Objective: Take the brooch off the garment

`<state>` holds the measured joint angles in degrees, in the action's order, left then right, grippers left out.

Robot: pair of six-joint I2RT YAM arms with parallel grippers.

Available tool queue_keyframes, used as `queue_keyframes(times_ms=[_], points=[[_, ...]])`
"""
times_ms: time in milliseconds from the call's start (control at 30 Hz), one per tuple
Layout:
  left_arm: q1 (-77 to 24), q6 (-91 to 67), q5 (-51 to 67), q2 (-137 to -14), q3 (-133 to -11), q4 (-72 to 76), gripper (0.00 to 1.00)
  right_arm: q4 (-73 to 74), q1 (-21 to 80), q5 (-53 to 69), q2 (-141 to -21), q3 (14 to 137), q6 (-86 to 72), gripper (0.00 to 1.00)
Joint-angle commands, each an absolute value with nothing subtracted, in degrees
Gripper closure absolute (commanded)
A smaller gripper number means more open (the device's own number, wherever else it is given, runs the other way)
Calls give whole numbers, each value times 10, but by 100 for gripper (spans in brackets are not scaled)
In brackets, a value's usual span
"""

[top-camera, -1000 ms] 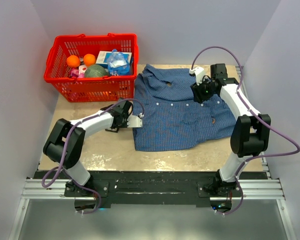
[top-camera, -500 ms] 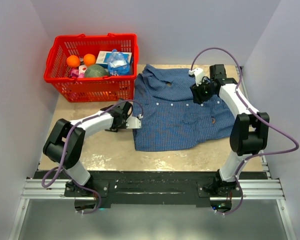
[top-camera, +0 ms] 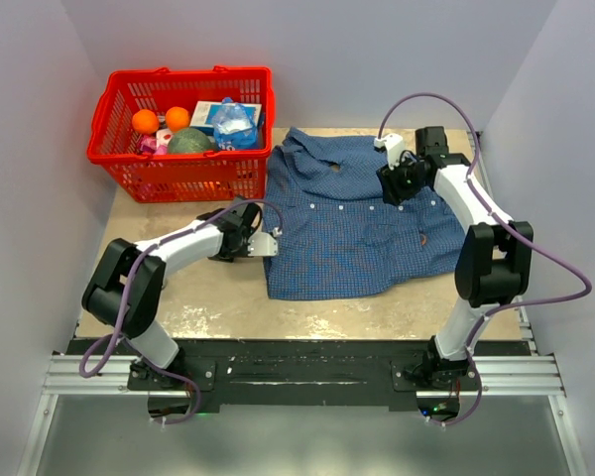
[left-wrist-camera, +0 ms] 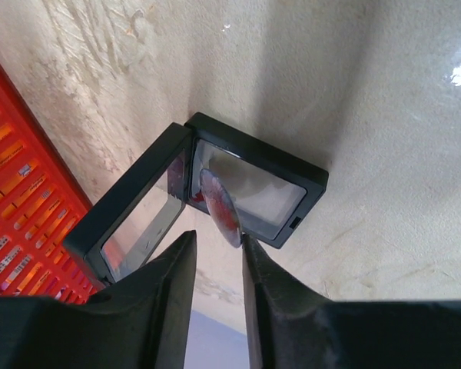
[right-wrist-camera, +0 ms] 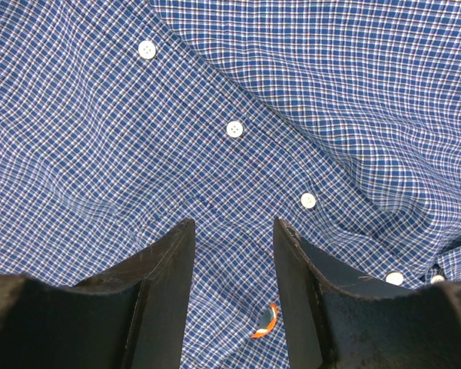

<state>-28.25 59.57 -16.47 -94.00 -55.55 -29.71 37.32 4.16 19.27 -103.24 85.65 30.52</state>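
The blue checked garment (top-camera: 352, 223) lies spread on the table's right half. The brooch (top-camera: 423, 237) is a small dark spot on its right part. In the right wrist view it shows as a small orange-rimmed piece (right-wrist-camera: 265, 321), partly tucked in the fabric (right-wrist-camera: 100, 138). My right gripper (right-wrist-camera: 232, 223) is open just above the shirt (top-camera: 394, 184), with the brooch low between its fingers. My left gripper (left-wrist-camera: 219, 238) is at the shirt's left edge (top-camera: 267, 241). Its jaws are a little apart over an open black display case (left-wrist-camera: 215, 192) that holds a round red-marked disc (left-wrist-camera: 219, 206).
A red basket (top-camera: 183, 169) with fruit and packets stands at the back left, close to the black case. Its red wall (left-wrist-camera: 15, 192) shows in the left wrist view. A row of white buttons (right-wrist-camera: 234, 129) runs across the shirt. Walls close in the table on three sides.
The right gripper has stayed in place over the shirt. The left arm has shifted only a little at the shirt's edge.
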Motion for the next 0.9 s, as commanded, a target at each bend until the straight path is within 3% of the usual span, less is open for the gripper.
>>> queue_keyframes(times_ms=[0,567,600,633,667,700,867], points=[[-279,600,-175,-911,-553,-313,62,376,41,214,-1038,883,297,51],[-281,551,-128,-884,-596,-403,58,395,41,236,-1000,884,304,46],[-283,541,-97,-883,-609,-422,57,396,41,239,-994,885,304,43],[-286,528,-78,-885,-640,-462,57,389,42,235,-988,886,301,31],[-292,501,-56,-889,-658,-482,52,378,41,231,-969,883,281,6],[-294,490,-4,-891,-677,-501,49,367,40,230,-960,882,276,1],[-303,403,143,-896,-791,-514,28,331,40,285,-921,903,248,1]])
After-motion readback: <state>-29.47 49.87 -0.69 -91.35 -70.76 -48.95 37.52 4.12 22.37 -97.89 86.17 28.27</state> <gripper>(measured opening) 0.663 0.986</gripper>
